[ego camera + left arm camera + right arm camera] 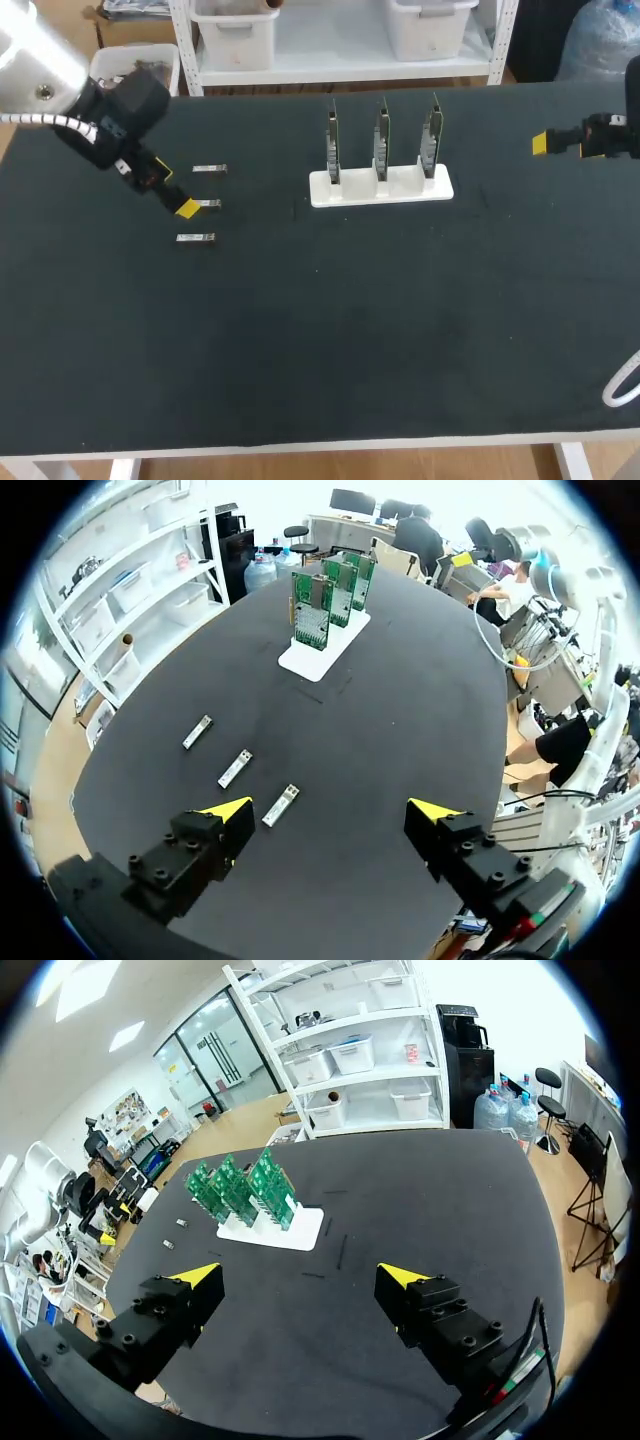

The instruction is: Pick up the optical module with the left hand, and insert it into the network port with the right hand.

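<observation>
**No module picked yet: both grippers open and empty**

Your worktop (pixel 300 350) carries everything. The white stand (pixel 380 187) sits mid-width toward the far edge, holding three upright green boards (pixel 381 135). Their ports are too small to make out.

Your left gripper (pixel 330 812) hangs above the worktop's left end, fingers spread wide around nothing. Your right gripper (pixel 300 1278) sits near the far right corner, likewise spread and empty.

Three optical modules (pixel 235 768) lie in a close row near the left edge, the nearest just beside one left fingertip (pixel 232 810).

Watch the descent. The row is tight, so an off-centre drop could land a finger on a module or shove its neighbour. These flat, thin pieces may also skid or get pinched askew, which would spoil your handover and the insertion.
</observation>
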### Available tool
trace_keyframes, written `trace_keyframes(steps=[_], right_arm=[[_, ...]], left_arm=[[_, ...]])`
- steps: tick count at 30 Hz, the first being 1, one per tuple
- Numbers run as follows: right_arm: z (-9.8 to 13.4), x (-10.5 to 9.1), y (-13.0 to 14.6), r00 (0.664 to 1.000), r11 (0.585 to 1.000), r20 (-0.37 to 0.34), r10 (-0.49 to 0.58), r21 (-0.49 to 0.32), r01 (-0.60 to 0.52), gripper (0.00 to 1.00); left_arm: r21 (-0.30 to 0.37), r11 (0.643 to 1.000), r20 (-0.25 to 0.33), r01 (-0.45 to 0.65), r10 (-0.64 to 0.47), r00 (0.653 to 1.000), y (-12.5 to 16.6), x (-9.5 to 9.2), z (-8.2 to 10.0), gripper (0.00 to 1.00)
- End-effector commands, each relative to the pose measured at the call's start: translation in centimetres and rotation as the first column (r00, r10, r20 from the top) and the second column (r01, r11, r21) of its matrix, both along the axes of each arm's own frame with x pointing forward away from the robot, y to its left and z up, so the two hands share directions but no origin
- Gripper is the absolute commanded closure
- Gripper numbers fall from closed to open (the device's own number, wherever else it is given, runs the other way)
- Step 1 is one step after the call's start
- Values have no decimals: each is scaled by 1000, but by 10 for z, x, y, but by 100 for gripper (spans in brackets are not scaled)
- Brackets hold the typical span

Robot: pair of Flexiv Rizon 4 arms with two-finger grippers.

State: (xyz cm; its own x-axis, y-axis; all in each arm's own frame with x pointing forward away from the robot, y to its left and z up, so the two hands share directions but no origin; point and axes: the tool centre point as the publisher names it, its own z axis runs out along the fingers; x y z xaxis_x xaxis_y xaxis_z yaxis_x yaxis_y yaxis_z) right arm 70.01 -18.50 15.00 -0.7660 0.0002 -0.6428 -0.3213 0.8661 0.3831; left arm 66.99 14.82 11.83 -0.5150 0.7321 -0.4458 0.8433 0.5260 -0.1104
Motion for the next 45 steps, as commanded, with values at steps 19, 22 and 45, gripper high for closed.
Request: trace_keyframes(steps=[19, 22, 45], right_arm=[[0, 0, 0, 1000, 1000, 0, 0, 0, 0, 0], [0, 0, 0, 1000, 1000, 0, 0, 0, 0, 0], [0, 0, 0, 1000, 1000, 0, 0, 0, 0, 0]], left_arm=[[1, 998, 0, 62, -62, 998, -6, 0, 1, 0], [66, 990, 15, 122, -124, 992, -10, 0, 2, 0], [103, 979, -35, 174, -171, 985, -12, -4, -32, 0]])
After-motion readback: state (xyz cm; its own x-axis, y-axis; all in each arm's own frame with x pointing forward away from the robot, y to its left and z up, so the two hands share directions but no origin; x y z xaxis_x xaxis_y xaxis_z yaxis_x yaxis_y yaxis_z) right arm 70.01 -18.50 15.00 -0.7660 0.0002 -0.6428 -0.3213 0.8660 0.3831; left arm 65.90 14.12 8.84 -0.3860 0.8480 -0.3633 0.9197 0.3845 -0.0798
